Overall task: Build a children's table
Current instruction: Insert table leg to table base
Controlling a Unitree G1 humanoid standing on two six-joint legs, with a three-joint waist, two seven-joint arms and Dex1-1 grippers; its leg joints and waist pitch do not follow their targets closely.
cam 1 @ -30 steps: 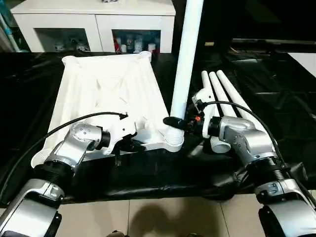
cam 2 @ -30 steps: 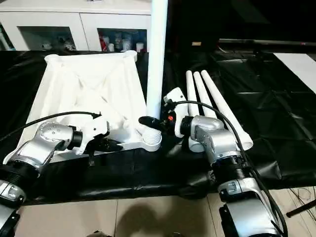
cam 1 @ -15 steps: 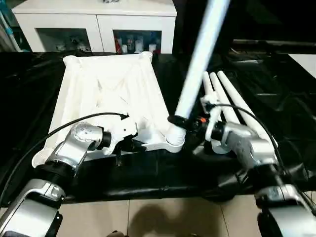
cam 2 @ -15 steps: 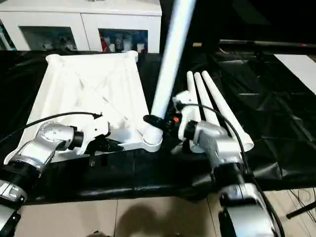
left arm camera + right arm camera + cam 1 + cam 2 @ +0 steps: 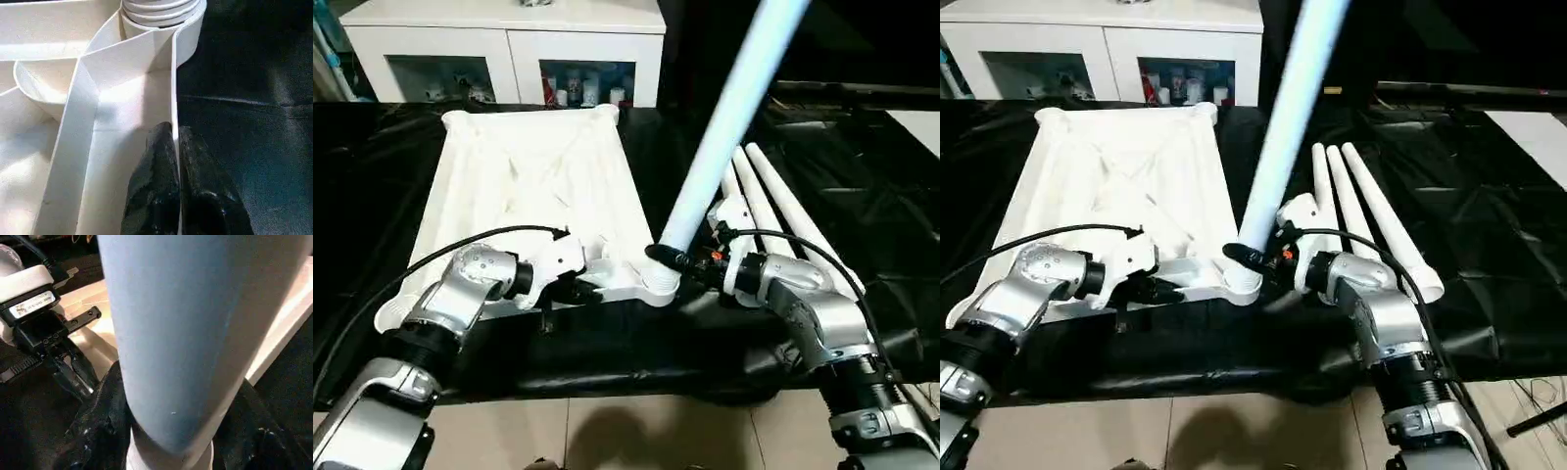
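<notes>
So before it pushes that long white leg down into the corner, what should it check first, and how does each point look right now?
1. Right gripper clamped round the base of the long white tapered tube leg: ok.
2. Leg upright over the round corner socket: not ok, it leans away to the robot's right.
3. Left gripper shut on the near rim of the white plastic ribbed tabletop: ok, fingers pinch the wall.
4. Leg end seated in the socket: cannot tell, the fingers hide the joint.
5. Three spare white legs lying beside the tabletop on the black sheet, out of the way: ok.
</notes>
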